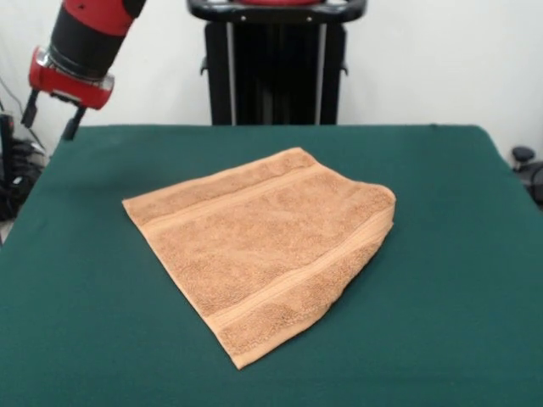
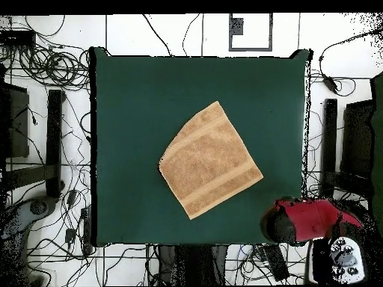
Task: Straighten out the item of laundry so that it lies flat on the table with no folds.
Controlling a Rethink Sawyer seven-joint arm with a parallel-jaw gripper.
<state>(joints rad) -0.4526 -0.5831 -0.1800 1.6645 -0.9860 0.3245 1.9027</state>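
Towel [image 1: 267, 246] sits near the middle of the table [image 1: 458, 280], turned diagonally so one corner points at the bottom of the front view. You see its right edge looking thick and rounded (my reading is a fold there, so it is probably doubled over). The woven bands run from upper right down to lower left across the cloth.

Your arm [image 1: 81, 47] is moving at the upper left of the front view, off the table's corner and well apart from the towel; the overhead view shows it at the lower right [image 2: 310, 220], past the table edge. You can tell from the front view that the fingers are apart, since both tips are in sight.

From the arm in the front view, the towel lies down and to the right, its upper left corner nearest.
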